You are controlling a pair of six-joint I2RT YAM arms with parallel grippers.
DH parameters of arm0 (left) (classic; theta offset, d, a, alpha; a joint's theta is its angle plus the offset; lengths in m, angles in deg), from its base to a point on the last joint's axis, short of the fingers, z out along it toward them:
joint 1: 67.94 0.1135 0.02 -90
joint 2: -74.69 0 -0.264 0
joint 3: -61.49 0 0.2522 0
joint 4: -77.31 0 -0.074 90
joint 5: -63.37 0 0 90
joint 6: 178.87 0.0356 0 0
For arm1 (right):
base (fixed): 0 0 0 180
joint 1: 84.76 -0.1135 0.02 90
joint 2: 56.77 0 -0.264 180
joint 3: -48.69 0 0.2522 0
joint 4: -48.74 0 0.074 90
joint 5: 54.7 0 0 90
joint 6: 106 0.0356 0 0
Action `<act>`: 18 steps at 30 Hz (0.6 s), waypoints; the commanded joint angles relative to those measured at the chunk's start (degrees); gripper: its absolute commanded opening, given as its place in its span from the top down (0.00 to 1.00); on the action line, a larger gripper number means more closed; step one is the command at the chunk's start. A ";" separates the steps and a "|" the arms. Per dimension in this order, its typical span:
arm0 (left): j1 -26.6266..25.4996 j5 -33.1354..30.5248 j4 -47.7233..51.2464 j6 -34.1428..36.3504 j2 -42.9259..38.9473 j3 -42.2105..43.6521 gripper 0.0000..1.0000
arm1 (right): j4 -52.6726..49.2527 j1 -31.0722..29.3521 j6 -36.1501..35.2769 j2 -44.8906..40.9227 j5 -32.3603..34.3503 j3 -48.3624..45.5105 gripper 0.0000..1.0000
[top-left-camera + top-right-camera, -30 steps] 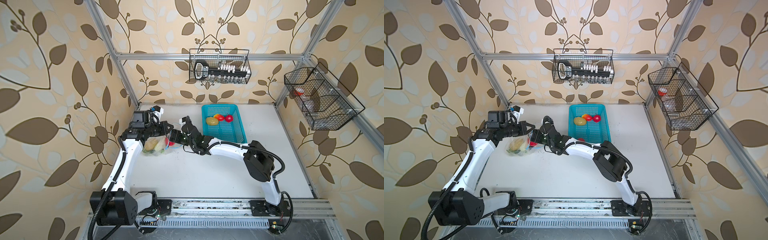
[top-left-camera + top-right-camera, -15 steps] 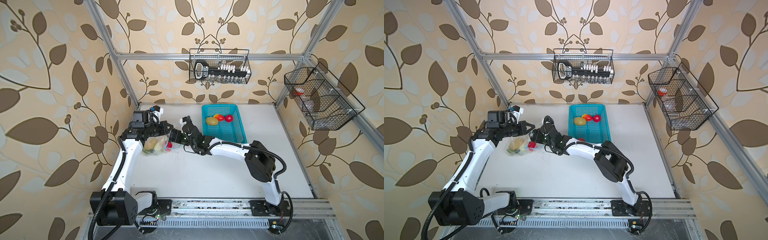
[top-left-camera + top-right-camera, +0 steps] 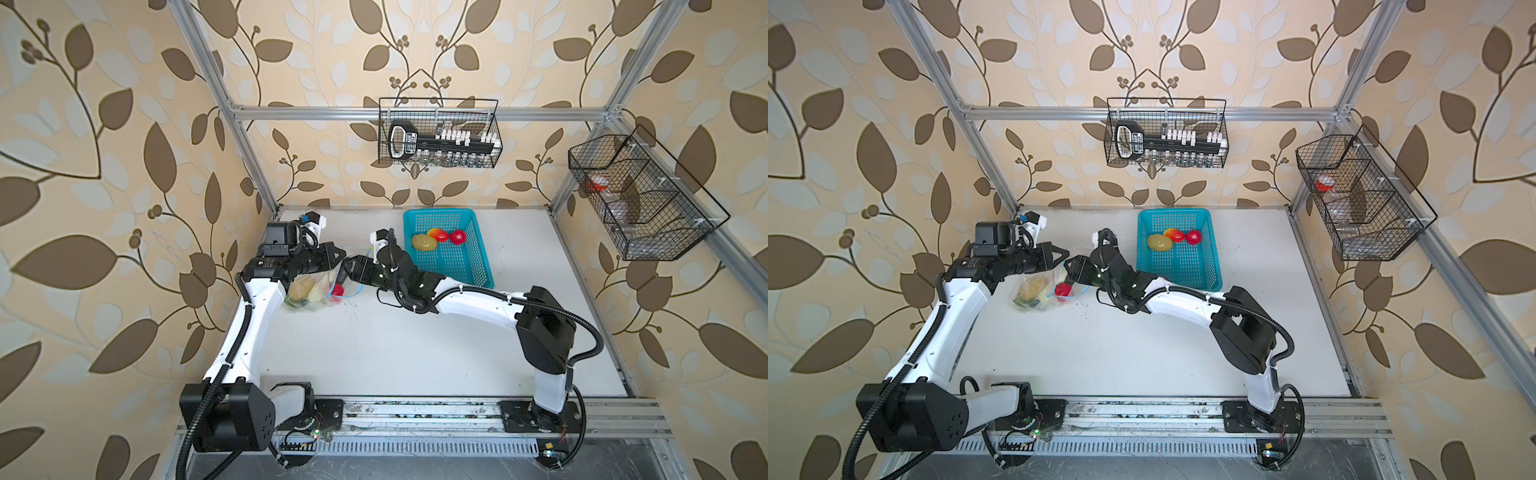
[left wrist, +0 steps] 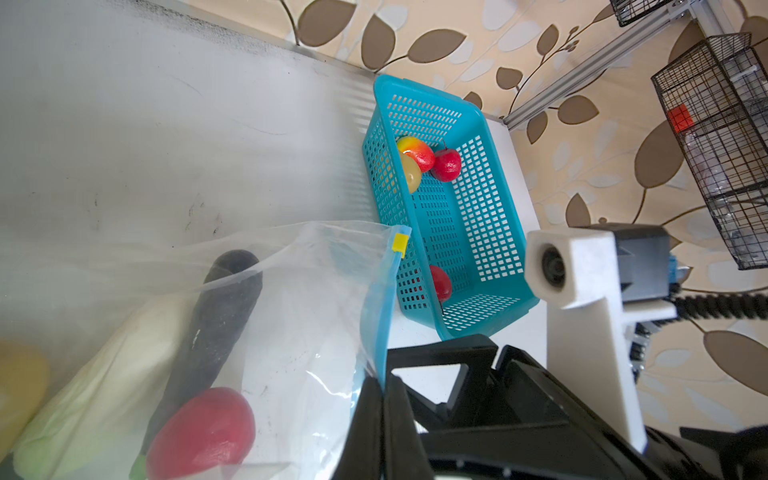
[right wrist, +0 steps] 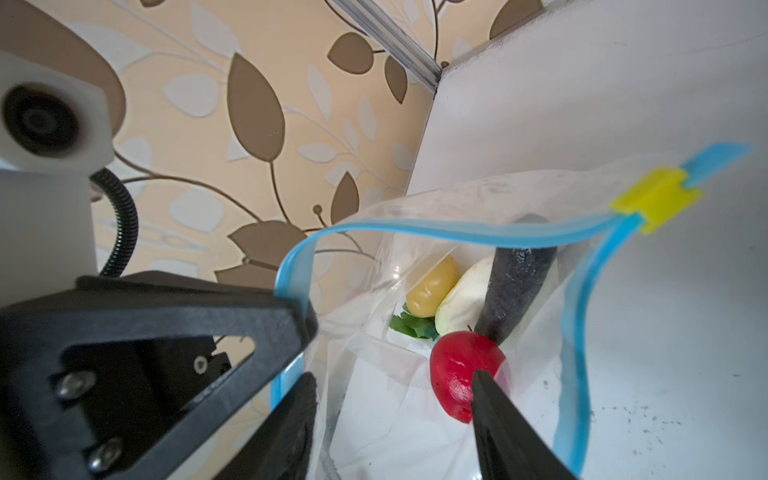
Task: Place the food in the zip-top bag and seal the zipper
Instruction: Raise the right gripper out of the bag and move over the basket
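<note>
The clear zip-top bag [image 3: 309, 293] lies at the table's far left with its mouth toward the middle. My left gripper [image 4: 384, 399] is shut on the blue zipper [image 4: 380, 316] and holds the mouth up. The yellow slider [image 5: 656, 199] sits at the strip's far end. My right gripper [image 5: 392, 376] stands open at the mouth, nothing between its fingers. A red fruit [image 5: 457, 374] lies just inside the bag, past one fingertip. Deeper in are the eggplant [image 5: 515, 282], a white vegetable [image 5: 465, 299], a potato [image 5: 432, 286] and green leaves [image 5: 413, 326].
The turquoise basket [image 3: 455, 270] stands to the right of the right gripper. It holds a potato [image 3: 423, 242], a red-yellow fruit [image 3: 439, 235] and a red fruit [image 3: 458, 237], with another red fruit [image 4: 440, 282] at its near end. Wire racks hang on the back and right walls.
The red fruit has left my right gripper and now lies in the bag's mouth. The right jaws have opened wider. My left gripper has kept its hold.
</note>
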State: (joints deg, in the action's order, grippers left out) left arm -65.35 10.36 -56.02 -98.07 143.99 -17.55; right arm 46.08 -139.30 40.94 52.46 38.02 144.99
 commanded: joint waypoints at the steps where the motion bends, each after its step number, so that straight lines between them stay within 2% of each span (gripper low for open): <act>1: -0.39 -0.43 -0.45 0.98 -1.47 0.48 1.00 | -0.12 0.42 -1.03 -3.81 1.64 -2.36 0.39; 11: -0.18 -0.52 -0.56 1.06 -1.27 0.94 1.00 | -1.15 2.91 -2.62 -10.60 2.59 -8.76 0.33; 18: 0.46 -0.26 -0.74 0.92 -1.18 1.36 1.00 | -7.59 4.51 -5.13 -14.62 3.79 -9.32 0.25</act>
State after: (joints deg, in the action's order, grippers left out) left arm -65.24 10.27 -56.02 -98.04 143.97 -16.61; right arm 41.99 -135.24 37.47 40.33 40.05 136.53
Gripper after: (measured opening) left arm 0.049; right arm 0.735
